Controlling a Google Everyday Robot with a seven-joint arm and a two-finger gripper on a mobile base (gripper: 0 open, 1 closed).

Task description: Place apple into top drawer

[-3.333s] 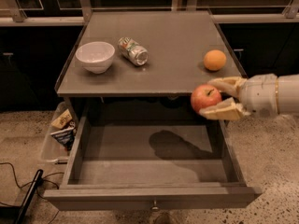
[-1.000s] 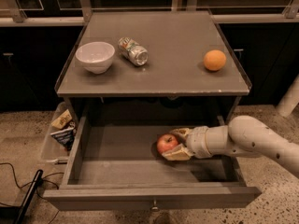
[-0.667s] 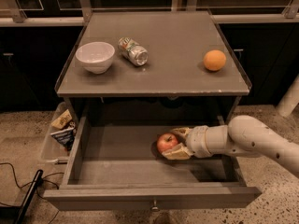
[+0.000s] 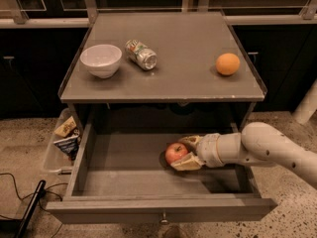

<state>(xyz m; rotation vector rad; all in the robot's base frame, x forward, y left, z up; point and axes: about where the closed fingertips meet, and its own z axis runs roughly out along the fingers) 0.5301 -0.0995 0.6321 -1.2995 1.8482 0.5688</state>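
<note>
The red apple (image 4: 175,151) sits low inside the open top drawer (image 4: 158,209), right of the middle of its floor. My gripper (image 4: 180,153) reaches in from the right, with one finger behind the apple and one in front. The fingers (image 4: 188,162) are opening around the apple. The white arm (image 4: 267,148) crosses over the drawer's right wall. The drawer is pulled fully out, and its small metal knob (image 4: 162,217) shows at the bottom of the front panel.
On the cabinet top (image 4: 173,78) stand a white bowl (image 4: 101,59), a can lying on its side (image 4: 141,54) and an orange (image 4: 228,63). A clear bin with snack packets (image 4: 63,138) sits left of the drawer. A black cable (image 4: 25,207) lies on the floor.
Since 3.3 s ago the gripper has carried the apple from beside the cabinet top down into the drawer. Over the last second it has stayed almost still.
</note>
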